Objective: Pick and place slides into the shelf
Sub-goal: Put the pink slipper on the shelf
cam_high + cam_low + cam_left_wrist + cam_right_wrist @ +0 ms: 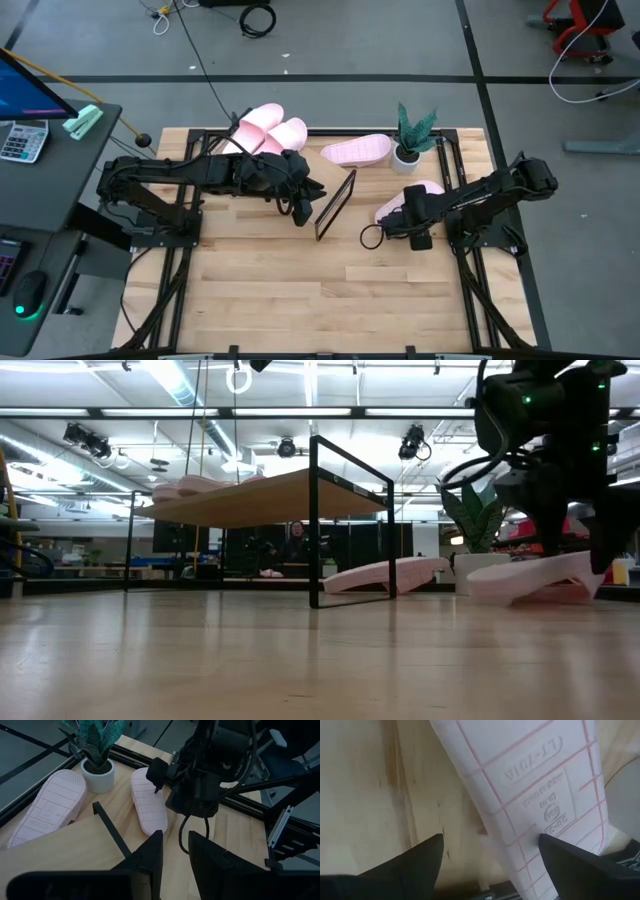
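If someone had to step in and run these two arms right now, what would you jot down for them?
Right gripper: open, low over an upside-down slide near the potted plant, nothing gripped yet.
Left gripper: part-closed and empty, hanging over the shelf's end.
Done: two slides lie on the shelf.
Left: the slide under the right gripper and another upturned slide on the table behind the shelf.
The shelf looks tilted in the low view; check it before loading more.

Small potted plant (410, 138) in white pot on back-right of the slatted table (300, 290). Calculator (22, 140) + mouse (30, 292) on desk at left.
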{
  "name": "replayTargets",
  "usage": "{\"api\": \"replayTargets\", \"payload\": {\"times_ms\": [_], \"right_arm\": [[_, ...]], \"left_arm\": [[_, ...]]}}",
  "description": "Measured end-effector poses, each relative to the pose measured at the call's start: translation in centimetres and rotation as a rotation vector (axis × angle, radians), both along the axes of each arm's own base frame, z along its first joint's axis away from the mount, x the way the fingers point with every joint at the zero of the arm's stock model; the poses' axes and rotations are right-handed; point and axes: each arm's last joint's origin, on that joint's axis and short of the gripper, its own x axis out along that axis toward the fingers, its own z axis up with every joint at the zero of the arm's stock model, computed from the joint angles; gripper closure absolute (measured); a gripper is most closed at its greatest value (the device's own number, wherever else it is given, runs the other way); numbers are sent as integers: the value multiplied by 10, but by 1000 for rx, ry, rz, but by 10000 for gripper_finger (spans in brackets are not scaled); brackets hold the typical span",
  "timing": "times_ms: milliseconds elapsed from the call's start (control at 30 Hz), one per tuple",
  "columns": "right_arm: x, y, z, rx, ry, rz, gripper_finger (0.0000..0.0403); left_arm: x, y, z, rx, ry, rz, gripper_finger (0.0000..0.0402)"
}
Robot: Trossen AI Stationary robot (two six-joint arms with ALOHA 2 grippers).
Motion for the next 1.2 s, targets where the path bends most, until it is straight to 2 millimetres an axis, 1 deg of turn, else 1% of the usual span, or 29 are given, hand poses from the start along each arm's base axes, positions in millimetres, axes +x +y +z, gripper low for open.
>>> {"api": "replayTargets", "payload": {"times_ms": [367, 700, 867, 933, 1000, 1100, 1200], "right_arm": [[10, 0, -4, -17, -123, 4, 71], [16, 1, -31, -51, -9, 12, 71], [17, 1, -34, -62, 6, 11, 80], [16, 1, -33, -62, -3, 9, 96], [16, 1, -32, -63, -10, 9, 124], [16, 1, -31, -59, -15, 8, 184], [16, 1, -31, -54, -15, 7, 257]], "left_arm": [[0, 0, 0, 1, 0, 0, 312], [0, 0, 0, 2, 0, -1, 304], [0, 0, 0, 2, 0, -1, 308], [0, 0, 0, 2, 0, -1, 310], [0, 0, 0, 2, 0, -1, 312], [0, 0, 0, 2, 0, -1, 311], [0, 0, 0, 2, 0, -1, 308]]}}
